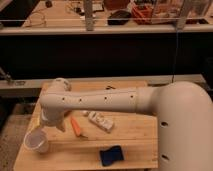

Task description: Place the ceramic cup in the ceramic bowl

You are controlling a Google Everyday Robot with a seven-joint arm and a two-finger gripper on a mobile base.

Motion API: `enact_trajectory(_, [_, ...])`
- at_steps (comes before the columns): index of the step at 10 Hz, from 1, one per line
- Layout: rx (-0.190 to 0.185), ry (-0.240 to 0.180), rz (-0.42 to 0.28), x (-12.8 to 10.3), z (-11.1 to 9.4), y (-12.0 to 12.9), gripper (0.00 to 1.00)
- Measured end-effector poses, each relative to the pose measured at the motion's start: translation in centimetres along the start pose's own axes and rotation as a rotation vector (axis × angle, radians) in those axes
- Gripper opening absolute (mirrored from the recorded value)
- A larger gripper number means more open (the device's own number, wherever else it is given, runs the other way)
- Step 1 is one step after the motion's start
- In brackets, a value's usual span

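Note:
The ceramic cup, small, white and handleless, stands upright at the front left corner of the wooden table. My white arm reaches across the table from the right, and its wrist bends down at the left. The gripper hangs just above and to the right of the cup, apart from it. The ceramic bowl is almost wholly hidden behind the arm; only an orange-brown sliver shows under the forearm, behind the cup.
An orange carrot-like object lies right of the gripper. A white tube-like bottle lies at the table's middle. A blue cloth lies near the front edge. A dark railing and cluttered benches stand behind.

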Motion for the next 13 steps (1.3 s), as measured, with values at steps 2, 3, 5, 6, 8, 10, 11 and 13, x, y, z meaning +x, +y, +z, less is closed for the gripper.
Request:
enact_trajectory(2, [-0.103,-0.014,-0.021,-0.5,1.8,0.0,0.8])
enact_trajectory(3, [-0.136,-0.014,-0.026,-0.5,2.4,0.2,0.8])
enact_trajectory(5, [-0.18,-0.023,-0.043,-0.7,3.6,0.4,0.8])
enact_trajectory(6, [-0.209,-0.033,-0.053,-0.9,4.5,0.5,0.8])
enact_trajectory(8, [-0.268,-0.051,-0.054,-1.0,6.3,1.2,0.8])
enact_trajectory(10, [-0.257,-0.03,-0.051,-0.8,7.4,1.4,0.8])
enact_trajectory(11, [-0.25,-0.021,-0.049,-0.6,7.2,1.4,0.77])
enact_trajectory(13, [-0.25,-0.024,-0.051,-0.9,6.9,1.4,0.58])
